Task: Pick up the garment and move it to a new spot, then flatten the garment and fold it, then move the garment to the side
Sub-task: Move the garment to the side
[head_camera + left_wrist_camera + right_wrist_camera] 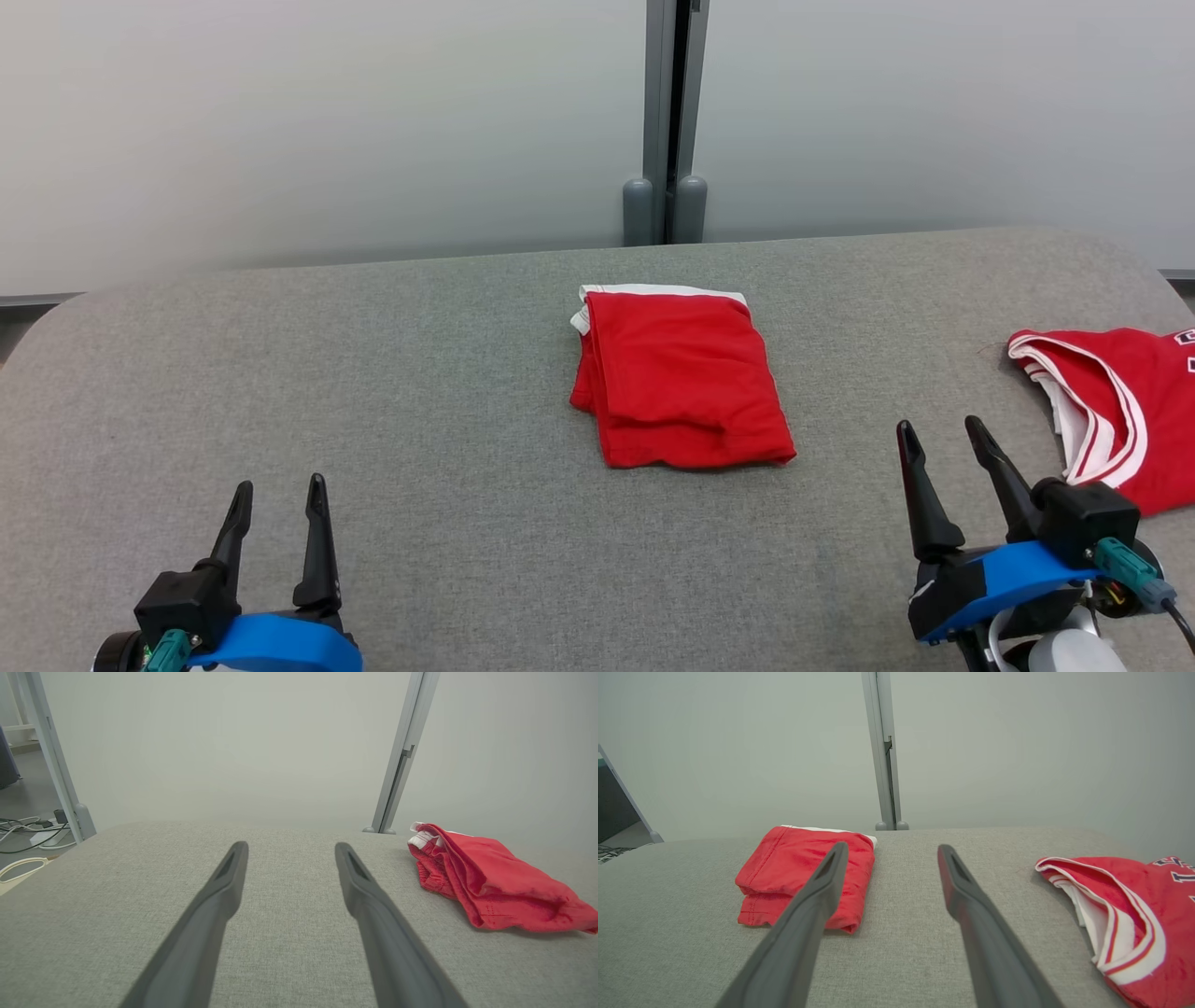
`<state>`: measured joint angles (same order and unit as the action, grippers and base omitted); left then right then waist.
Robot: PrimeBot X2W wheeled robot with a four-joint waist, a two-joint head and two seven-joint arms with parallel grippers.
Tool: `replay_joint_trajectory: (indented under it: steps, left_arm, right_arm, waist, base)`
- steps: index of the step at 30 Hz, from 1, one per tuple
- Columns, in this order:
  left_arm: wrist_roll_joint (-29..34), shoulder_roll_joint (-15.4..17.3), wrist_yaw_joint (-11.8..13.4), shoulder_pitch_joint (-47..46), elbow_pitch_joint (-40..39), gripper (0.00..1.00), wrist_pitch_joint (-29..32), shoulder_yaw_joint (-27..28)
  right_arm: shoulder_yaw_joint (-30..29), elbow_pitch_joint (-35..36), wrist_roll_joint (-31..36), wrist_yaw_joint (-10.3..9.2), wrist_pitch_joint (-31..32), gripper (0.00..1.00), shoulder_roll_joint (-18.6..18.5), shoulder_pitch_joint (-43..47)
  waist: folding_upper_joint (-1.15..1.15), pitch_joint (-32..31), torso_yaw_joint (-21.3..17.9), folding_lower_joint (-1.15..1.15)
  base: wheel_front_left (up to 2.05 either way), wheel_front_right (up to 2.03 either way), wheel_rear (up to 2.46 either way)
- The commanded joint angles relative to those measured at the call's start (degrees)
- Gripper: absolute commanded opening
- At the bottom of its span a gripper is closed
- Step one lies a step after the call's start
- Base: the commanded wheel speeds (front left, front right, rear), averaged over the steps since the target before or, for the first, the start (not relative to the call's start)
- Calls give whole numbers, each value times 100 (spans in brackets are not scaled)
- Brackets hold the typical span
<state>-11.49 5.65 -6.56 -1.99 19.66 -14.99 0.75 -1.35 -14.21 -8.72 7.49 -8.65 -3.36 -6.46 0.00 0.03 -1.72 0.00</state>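
Note:
A red garment (681, 378) with a white waistband lies folded in a neat rectangle at the middle of the grey padded table (373, 392). It also lies to the right in the left wrist view as the garment (495, 882), and to the left in the right wrist view as the garment (803, 872). My left gripper (280, 499) rests open at the lower left, well short of it, holding nothing. At the lower right my right gripper (943, 439) stands open and empty, to the right of the folded piece.
A second red jersey (1111, 401) with white and red trim lies spread at the table's right edge, close beside my right gripper; it also shows as the jersey (1125, 919). A grey partition post (667, 121) stands behind the table. Cables (23, 835) lie on the floor left.

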Motion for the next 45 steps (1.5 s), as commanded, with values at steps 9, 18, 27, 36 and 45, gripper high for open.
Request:
replay_joint_trajectory:
  steps: [9, 18, 27, 36, 45]
  left_arm:
    - [52, 10, -51, -64, 66, 100, -25, 56]
    - [107, -2, -61, -138, 43, 100, -25, 74]
    - [144, 46, -69, -249, 56, 100, -25, 59]
    - [119, 104, -90, -579, 33, 100, -25, -91]
    - [89, 169, -100, -1025, -35, 100, -25, -366]
  right_arm:
    - [24, -49, -23, 0, -15, 100, -16, -40]
    - [2, -106, 77, 0, 43, 100, -13, -3]
    - [-22, -96, 126, 0, 118, 100, -5, -40]
    - [-57, -421, -10, 0, 1641, 100, -67, -981]
    - [-510, -1581, -286, 0, 3525, 100, -48, -2786]
  waist:
    - [0, 0, 25, 0]
    - [0, 6, 74, 0]
    - [0, 125, 150, 0]
    - [0, 472, 351, 0]
    - [0, 1007, 739, 0]
  base:
    - [0, 0, 0]
    - [0, 0, 0]
    - [0, 0, 0]
    - [0, 0, 0]
    - [0, 0, 0]
